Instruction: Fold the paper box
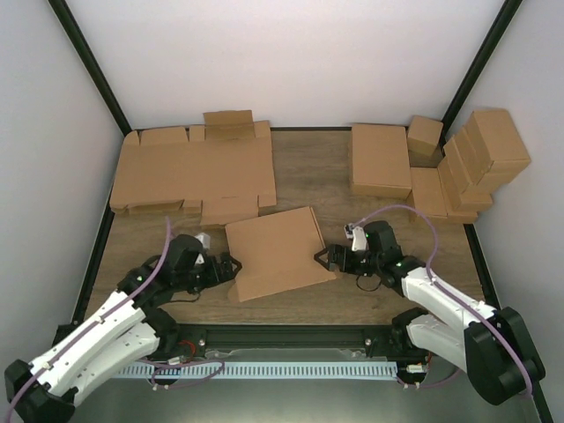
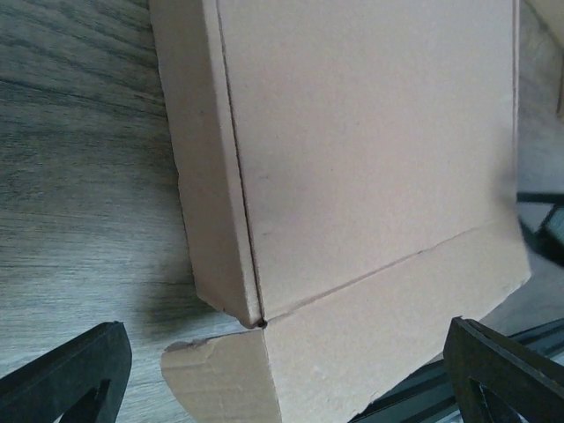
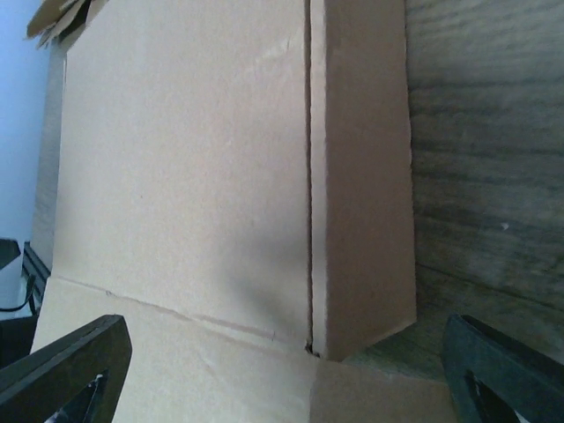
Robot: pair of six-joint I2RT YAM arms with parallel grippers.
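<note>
Top external view gives us the paper box (image 1: 280, 253) lying askew near the front middle of the table (image 1: 308, 176), lid down. The left gripper (image 1: 231, 267) is just beside its left near corner and the right gripper (image 1: 324, 258) just beside its right edge; both stand wide open and hold nothing. Left wrist view shows us a side wall (image 2: 207, 176) folded down, while the front flap (image 2: 397, 326) and its corner tab (image 2: 216, 374) lie loose and untucked between our spread fingers (image 2: 70, 374). Right wrist view shows the opposite wall down and the flap likewise flat. We judge that an uneven push could skid the light box or crumple a tab, and the lid might spring up.
</note>
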